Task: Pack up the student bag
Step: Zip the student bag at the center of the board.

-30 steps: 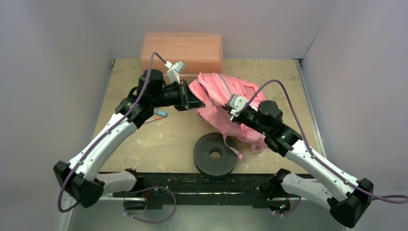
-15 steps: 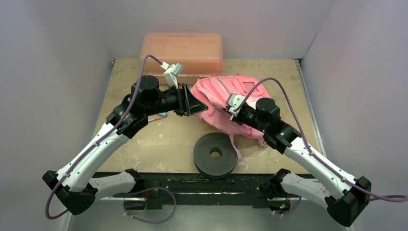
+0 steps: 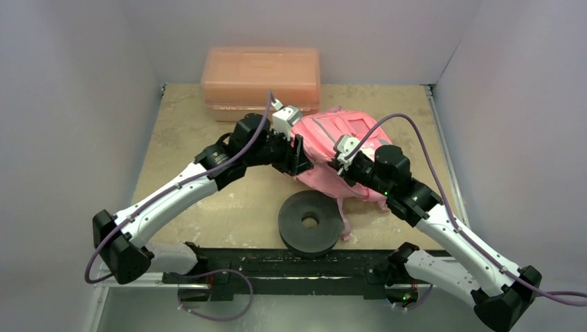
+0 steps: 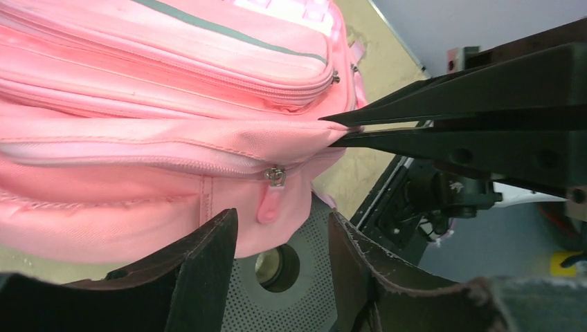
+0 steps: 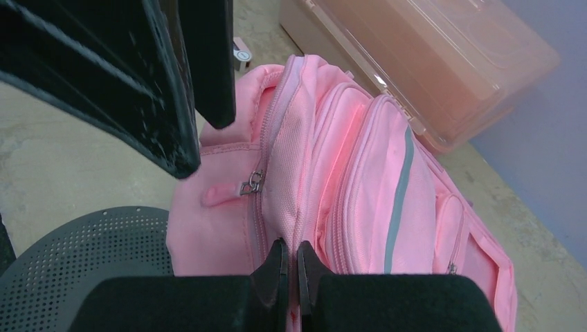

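Note:
The student bag (image 3: 339,131) is a soft pink backpack lying at the table's middle. My right gripper (image 3: 339,162) is shut on a fold of its fabric beside the main zipper; in the right wrist view the tips (image 5: 291,245) pinch that fold. My left gripper (image 3: 299,155) stands open at the bag's left side. In the left wrist view its fingers (image 4: 280,221) straddle empty air just short of the pink zipper pull (image 4: 266,207), which hangs from a metal slider (image 4: 276,176). The bag (image 4: 138,104) fills that view, and its zippers look closed.
A black perforated disc (image 3: 310,223) with a centre hole lies just in front of the bag, partly under it. A rigid salmon plastic box (image 3: 261,75) stands at the back edge. The bag's strap (image 3: 342,225) trails over the disc's right side.
My left gripper has opened and swung right and nearer, up against the bag's zipper side. The right gripper kept its pinch and the bag shifted slightly.

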